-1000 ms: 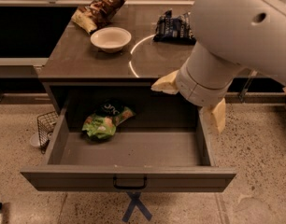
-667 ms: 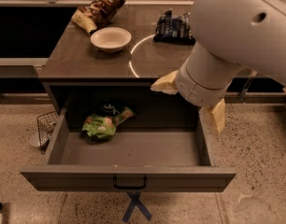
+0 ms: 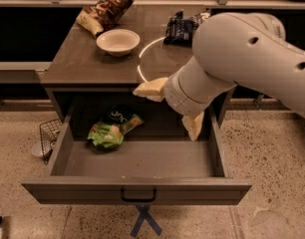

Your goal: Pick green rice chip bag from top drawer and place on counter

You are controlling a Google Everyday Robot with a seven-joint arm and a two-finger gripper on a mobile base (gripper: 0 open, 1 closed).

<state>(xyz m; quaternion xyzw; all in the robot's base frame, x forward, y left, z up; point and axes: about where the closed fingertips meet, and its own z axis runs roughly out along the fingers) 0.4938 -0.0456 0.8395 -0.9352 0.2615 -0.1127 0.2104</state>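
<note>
The green rice chip bag [image 3: 111, 132] lies in the left rear part of the open top drawer [image 3: 137, 190], its dark patch towards the back. My gripper [image 3: 171, 108] hangs over the drawer's right rear part, at the counter's front edge, to the right of the bag and apart from it. Its two cream fingers [image 3: 150, 88] are spread wide and hold nothing. The counter [image 3: 87, 63] with its white curved line is behind the drawer. My large white arm hides the counter's right front part.
On the counter stand a white bowl [image 3: 117, 41], a brown-and-tan bag [image 3: 106, 6] at the back left and a dark blue chip bag [image 3: 181, 28] at the back right. A wire basket [image 3: 49, 133] sits on the floor left of the drawer. A blue tape cross [image 3: 145, 220] marks the floor in front.
My gripper and arm have moved left over the drawer, closer to the green bag. The bag and the drawer have not moved.
</note>
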